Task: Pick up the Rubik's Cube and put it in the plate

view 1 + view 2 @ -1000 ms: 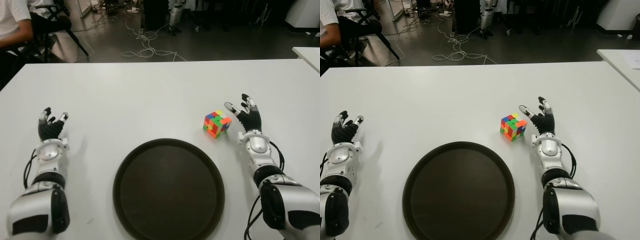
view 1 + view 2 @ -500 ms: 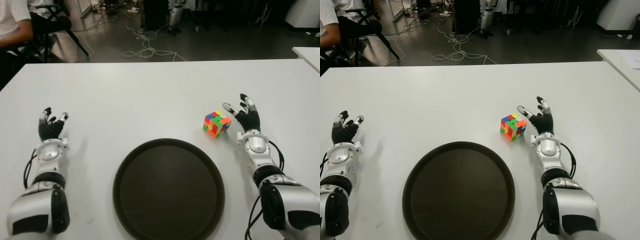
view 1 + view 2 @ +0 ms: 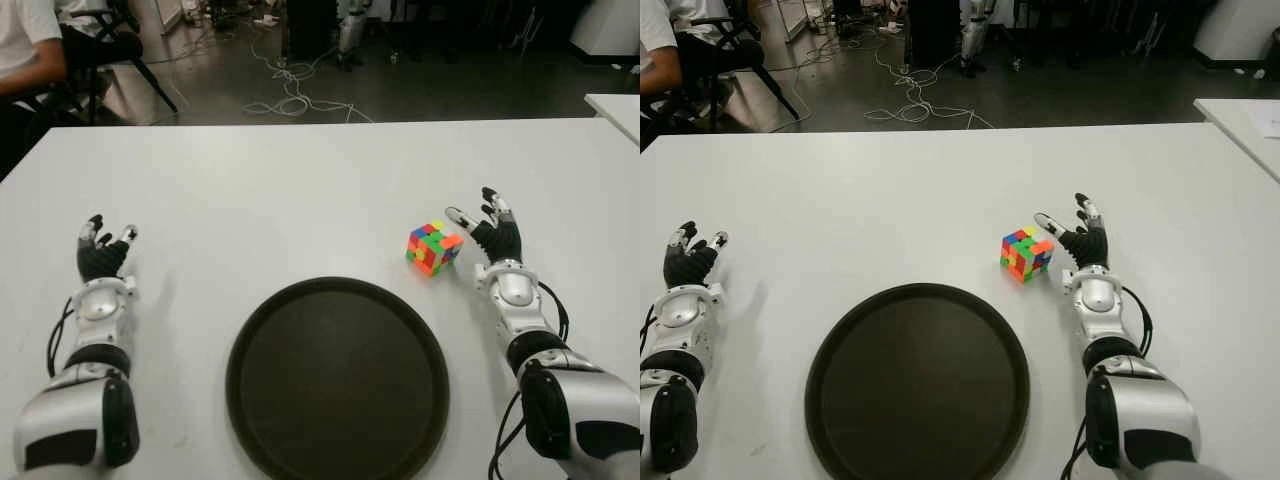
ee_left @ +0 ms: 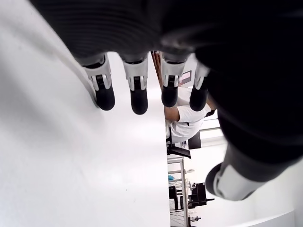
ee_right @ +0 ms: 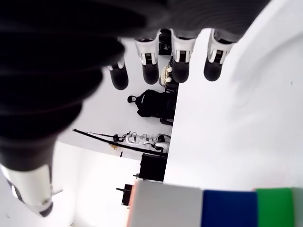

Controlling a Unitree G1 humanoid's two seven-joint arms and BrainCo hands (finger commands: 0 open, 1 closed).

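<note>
The multicoloured Rubik's Cube (image 3: pixel 433 248) stands on the white table (image 3: pixel 300 190), just beyond the right rim of the dark round plate (image 3: pixel 337 376). My right hand (image 3: pixel 484 226) is a little to the cube's right, fingers spread and holding nothing, its thumb pointing toward the cube without touching it. A corner of the cube (image 5: pixel 213 206) shows close by in the right wrist view. My left hand (image 3: pixel 102 250) shows far left of the plate, open and holding nothing. The plate is bare.
Beyond the table's far edge lie a dark floor with cables (image 3: pixel 290 95) and a seated person (image 3: pixel 28 50) at the far left. A second white table (image 3: pixel 615 105) shows at the right edge.
The right hand has shifted very slightly, staying beside the cube. The cube, the plate and the left hand have not moved.
</note>
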